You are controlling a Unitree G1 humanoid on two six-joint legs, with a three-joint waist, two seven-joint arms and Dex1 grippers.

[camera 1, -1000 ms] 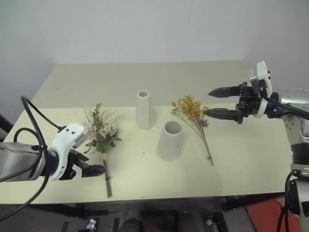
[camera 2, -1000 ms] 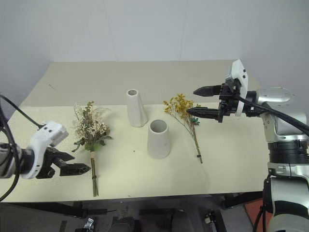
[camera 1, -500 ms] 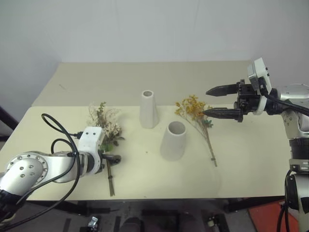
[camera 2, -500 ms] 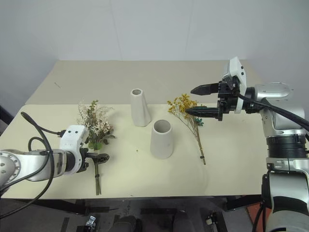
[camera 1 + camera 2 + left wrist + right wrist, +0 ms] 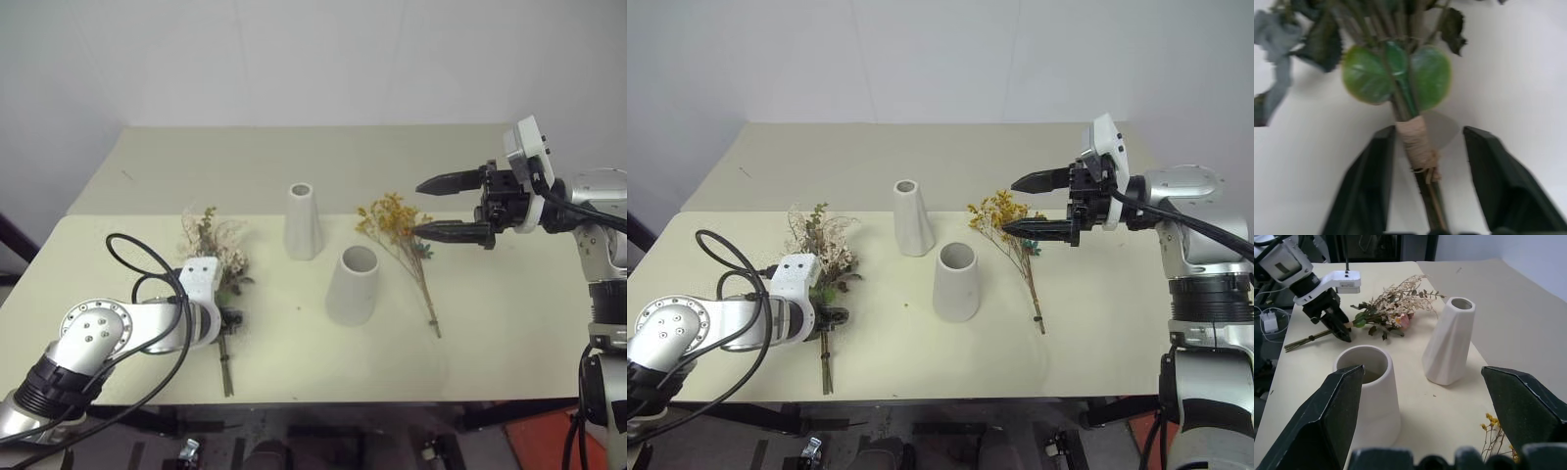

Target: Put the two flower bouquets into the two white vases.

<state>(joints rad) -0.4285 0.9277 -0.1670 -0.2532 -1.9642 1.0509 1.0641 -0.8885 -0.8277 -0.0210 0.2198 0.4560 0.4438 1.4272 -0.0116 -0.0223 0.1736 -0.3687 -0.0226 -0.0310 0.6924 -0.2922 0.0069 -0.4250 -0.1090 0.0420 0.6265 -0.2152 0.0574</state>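
While both matte white tapered vases [image 5: 303, 222] [image 5: 352, 286] stood empty mid-counter [image 5: 509, 323], both bouquets [image 5: 217, 257] [image 5: 402, 235] lay flat; the left pincer [image 5: 1425, 161] straddled the cream bunch's stems, not clamped, the right pincer [image 5: 453, 207] gaped wide, empty

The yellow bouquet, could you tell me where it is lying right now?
The yellow bouquet lies flat on the table's right side, just right of the wide vase, blooms below the right gripper.
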